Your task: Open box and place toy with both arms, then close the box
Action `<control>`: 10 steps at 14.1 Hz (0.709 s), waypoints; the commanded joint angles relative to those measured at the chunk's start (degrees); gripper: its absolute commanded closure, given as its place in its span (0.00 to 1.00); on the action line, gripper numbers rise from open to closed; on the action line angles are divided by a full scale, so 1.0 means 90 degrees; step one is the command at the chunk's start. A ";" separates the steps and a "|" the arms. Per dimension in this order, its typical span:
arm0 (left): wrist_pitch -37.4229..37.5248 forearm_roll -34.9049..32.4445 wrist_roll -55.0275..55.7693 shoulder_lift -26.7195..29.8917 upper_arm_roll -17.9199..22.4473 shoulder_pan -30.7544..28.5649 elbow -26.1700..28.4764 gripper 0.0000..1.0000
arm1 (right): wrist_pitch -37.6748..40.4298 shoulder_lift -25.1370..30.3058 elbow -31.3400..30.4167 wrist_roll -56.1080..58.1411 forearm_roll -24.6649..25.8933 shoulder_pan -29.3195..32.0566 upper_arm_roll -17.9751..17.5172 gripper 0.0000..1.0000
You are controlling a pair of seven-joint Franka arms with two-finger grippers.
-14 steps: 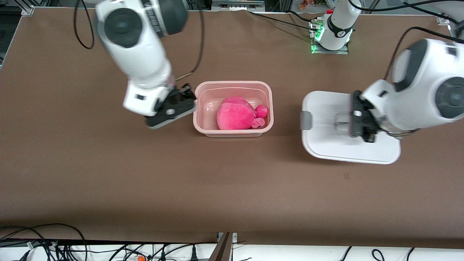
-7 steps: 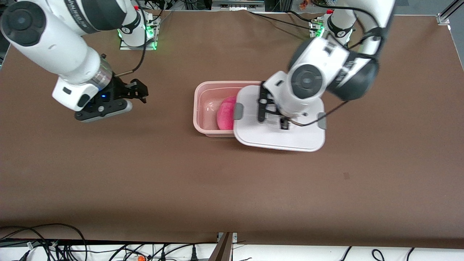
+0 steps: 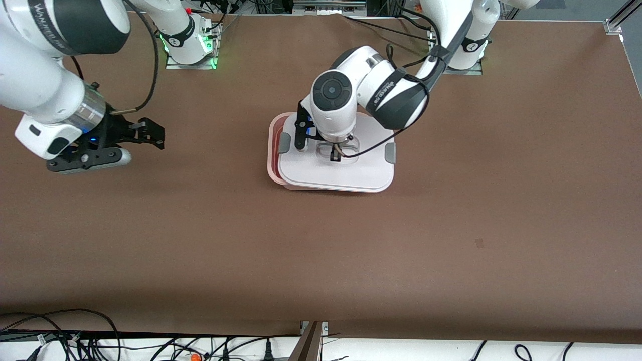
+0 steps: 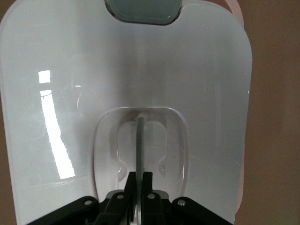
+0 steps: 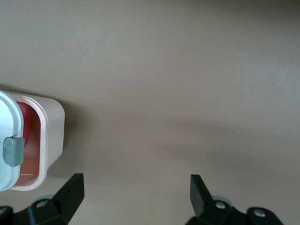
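**Front view: lid sits over the tub, slightly askew**

Front view shows the white lid (image 3: pixel 335 168) over the pink box (image 3: pixel 271 150), shifted toward the left arm's end (a strip of rim is uncovered). The left gripper (image 3: pixel 335 153) is clamped on the lid's clear handle (image 4: pixel 139 140). The toy (image 5: pixel 27 123) shows red inside. The right gripper (image 3: pixel 148 134) hangs with fingers apart near the right arm's end.
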State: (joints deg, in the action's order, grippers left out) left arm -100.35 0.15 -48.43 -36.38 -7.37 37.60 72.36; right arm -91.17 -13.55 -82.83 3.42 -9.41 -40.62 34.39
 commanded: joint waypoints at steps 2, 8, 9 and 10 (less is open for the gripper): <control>0.0007 0.0072 0.0439 -0.0450 0.0125 0.0276 -0.0579 1.00 | 0.0218 0.0178 -0.0153 0.0060 -0.0165 0.0108 0.0114 0.00; -0.0051 0.0052 0.0898 -0.0567 0.0164 0.0432 -0.0560 1.00 | -0.0082 0.0995 -0.1067 -0.0019 0.0194 0.1717 -0.1367 0.00; -0.0051 0.0042 0.0947 -0.0567 0.0174 0.0432 -0.0521 1.00 | -0.0297 0.1308 -0.1409 -0.0057 0.0467 0.1933 -0.1689 0.00; -0.0051 0.0042 0.0976 -0.0567 0.0174 0.0442 -0.0501 1.00 | -0.0329 0.1504 -0.1615 -0.0251 0.0634 0.2157 -0.1944 0.00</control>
State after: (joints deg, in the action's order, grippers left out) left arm -101.16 0.15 -40.85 -40.05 -6.72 40.63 69.55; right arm -91.09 -8.01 -88.88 3.96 -7.07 -25.19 22.97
